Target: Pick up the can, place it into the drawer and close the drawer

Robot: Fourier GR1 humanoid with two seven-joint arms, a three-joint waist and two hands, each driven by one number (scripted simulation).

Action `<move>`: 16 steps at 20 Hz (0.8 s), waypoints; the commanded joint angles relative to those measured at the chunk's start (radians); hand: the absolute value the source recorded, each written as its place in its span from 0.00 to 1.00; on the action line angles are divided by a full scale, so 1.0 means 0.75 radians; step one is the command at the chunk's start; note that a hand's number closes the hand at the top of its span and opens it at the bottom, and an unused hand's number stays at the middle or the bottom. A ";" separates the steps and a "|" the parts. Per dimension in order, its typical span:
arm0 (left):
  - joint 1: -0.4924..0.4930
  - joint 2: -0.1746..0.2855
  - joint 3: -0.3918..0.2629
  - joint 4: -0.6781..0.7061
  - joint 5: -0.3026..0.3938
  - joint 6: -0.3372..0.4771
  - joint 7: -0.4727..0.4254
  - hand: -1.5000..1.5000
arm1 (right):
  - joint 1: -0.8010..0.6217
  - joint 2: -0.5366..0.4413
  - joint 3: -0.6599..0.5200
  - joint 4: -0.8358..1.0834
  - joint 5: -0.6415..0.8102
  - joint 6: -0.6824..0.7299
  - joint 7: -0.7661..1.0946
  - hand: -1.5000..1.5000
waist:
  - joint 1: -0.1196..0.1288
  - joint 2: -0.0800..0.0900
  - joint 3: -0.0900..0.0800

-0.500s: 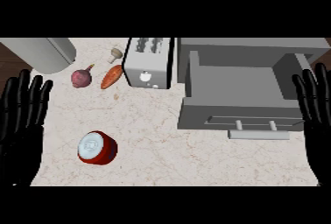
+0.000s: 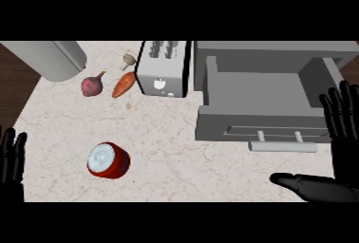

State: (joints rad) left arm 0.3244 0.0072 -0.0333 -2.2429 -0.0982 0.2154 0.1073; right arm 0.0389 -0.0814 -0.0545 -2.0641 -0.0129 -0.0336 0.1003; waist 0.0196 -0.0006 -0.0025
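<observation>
Right hand (image 2: 345, 137) is spread wide and holds nothing, its fingers straight up at the view's right edge and its thumb stretched left along the counter (image 2: 175, 180), well apart from the can (image 2: 108, 160). That red can sits on the marbled top left of centre, its pale round end turned up and toward the upper left, its red wall showing at the lower right, so its axis runs on that slant. Right of it the grey drawer (image 2: 266, 95) stands pulled open, handle (image 2: 282, 146) toward the near edge. Beyond the can lie a carrot (image 2: 123, 84) and a purple bulb (image 2: 92, 86), beside a toaster (image 2: 163, 69). Left hand (image 2: 10, 161) rests open at the left edge
</observation>
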 commanded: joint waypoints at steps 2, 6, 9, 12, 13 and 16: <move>0.167 -0.009 -0.123 -0.082 -0.067 0.247 0.189 0.00 | 0.061 0.052 0.014 0.067 0.013 -0.040 0.051 0.00 | -0.012 0.000 0.005; 0.282 -0.009 -0.247 -0.252 -0.167 0.276 0.278 0.00 | 0.135 0.017 -0.011 -0.056 0.005 -0.017 0.108 0.00 | -0.022 -0.002 0.004; 0.165 -0.009 -0.221 -0.252 -0.214 0.281 0.351 0.00 | 0.138 0.003 -0.064 -0.068 -0.064 0.019 0.114 0.00 | -0.027 0.000 0.004; 0.188 -0.009 -0.278 -0.226 -0.228 0.314 0.310 0.00 | 0.050 -0.076 -0.199 0.029 -0.168 0.073 0.108 0.00 | -0.024 0.000 0.004; 0.144 0.006 -0.153 -0.183 -0.156 0.258 0.308 0.00 | 0.191 0.028 -0.083 0.011 -0.072 0.058 -0.035 0.00 | -0.027 0.000 0.004; 0.074 -0.009 -0.312 -0.073 -0.277 0.366 0.339 0.00 | 0.114 0.045 -0.045 0.010 0.003 0.001 0.021 0.00 | -0.028 0.001 0.004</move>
State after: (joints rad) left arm 0.4353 0.0050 -0.1951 -2.3637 -0.2302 0.4243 0.3385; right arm 0.1130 -0.0794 -0.1147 -2.0784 -0.0497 -0.0208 0.1657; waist 0.0015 -0.0010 0.0002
